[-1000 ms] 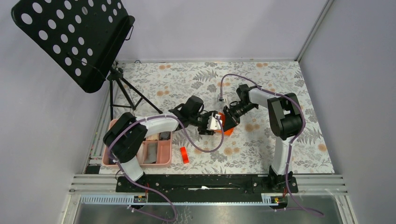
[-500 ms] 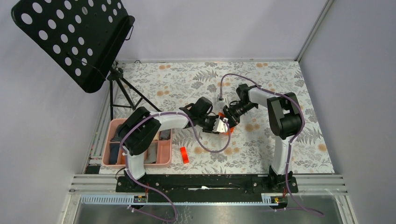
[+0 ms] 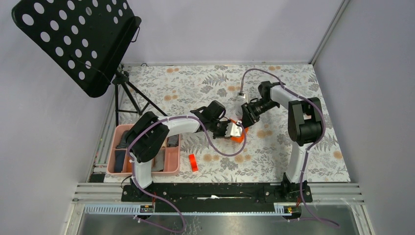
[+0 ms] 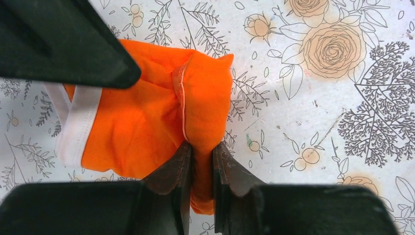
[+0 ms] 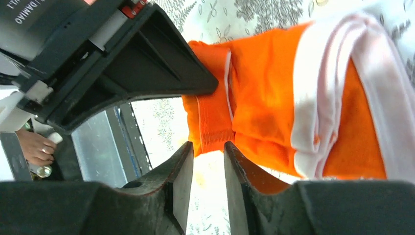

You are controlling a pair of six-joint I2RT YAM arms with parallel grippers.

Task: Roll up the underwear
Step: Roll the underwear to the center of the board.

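Floral counter [image 3: 293, 98], pale walls around it. The orange underwear [image 4: 142, 122] with its white waistband lies bunched near the centre. The left claw [image 4: 201, 161] is clamped on a fold of it. The right claw [image 5: 208, 161], fingers narrowly apart and gripping nothing, hovers at the cloth's 1 o'clock.

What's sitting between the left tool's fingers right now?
A fold of the orange underwear, pinched by the left tool; nothing else. The left wrist view shows it.
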